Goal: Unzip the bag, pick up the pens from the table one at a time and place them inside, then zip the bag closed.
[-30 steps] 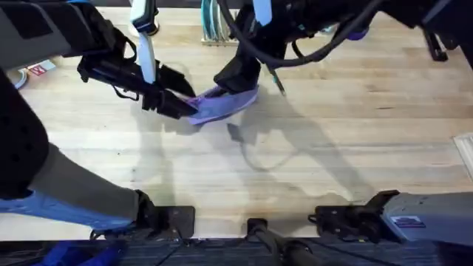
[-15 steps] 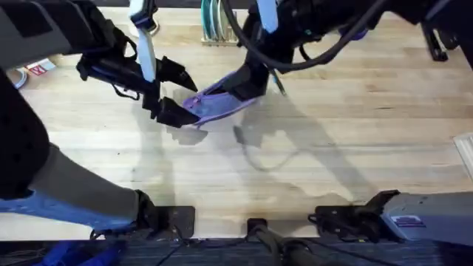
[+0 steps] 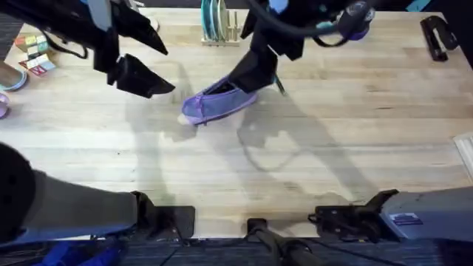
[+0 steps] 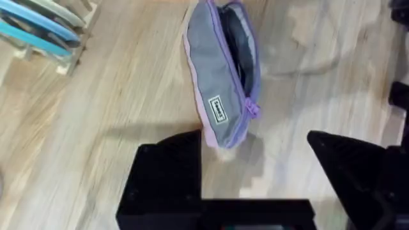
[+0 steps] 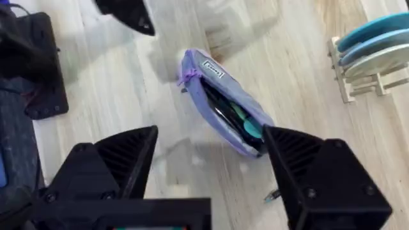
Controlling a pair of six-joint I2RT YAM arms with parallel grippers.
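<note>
Wooden table [image 3: 355, 148] carries everything. At upper left, the left tool [image 3: 151, 77], fingers spread and empty, has let go of the bag [image 3: 214, 103] and drawn away. At centre, the bag lies unzipped, pens [image 5: 236, 118] inside. Right tool [image 3: 251, 77] hovers open above; zipping remains.

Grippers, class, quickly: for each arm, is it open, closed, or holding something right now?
Left gripper: open, holding nothing, fingers apart above the end of the bag.
Right gripper: open, holding nothing, fingers spread above the unzipped bag.
</note>
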